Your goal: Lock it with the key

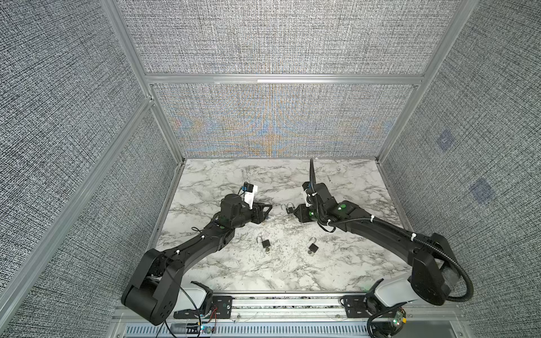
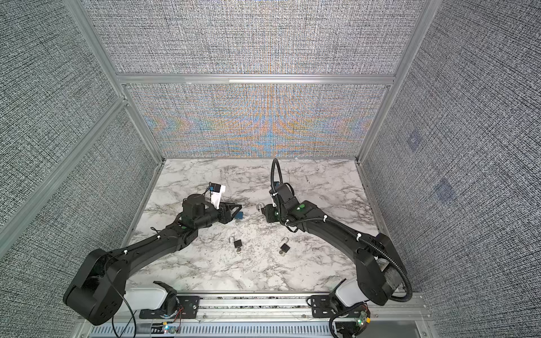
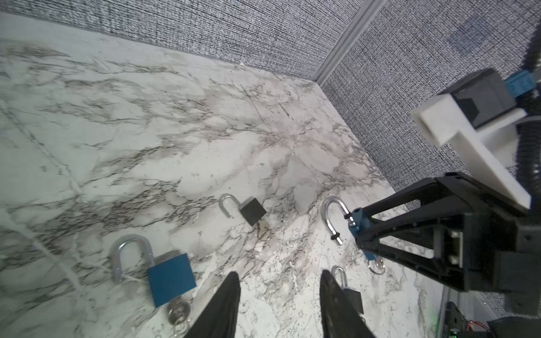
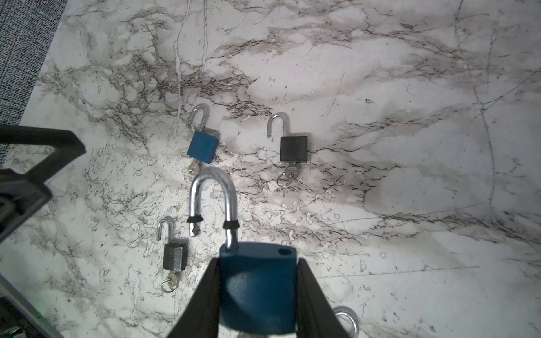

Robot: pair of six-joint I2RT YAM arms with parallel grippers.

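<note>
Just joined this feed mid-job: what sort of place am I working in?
Probably a purpose-built robot test cell: grey fabric panels in an aluminium frame close in three sides of a marble-patterned tabletop, with a mounting rail along its front edge.

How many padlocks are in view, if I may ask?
5: held blue padlock in the right gripper; loose blue padlock and three black padlocks on the table; none apparently hidden.
</note>
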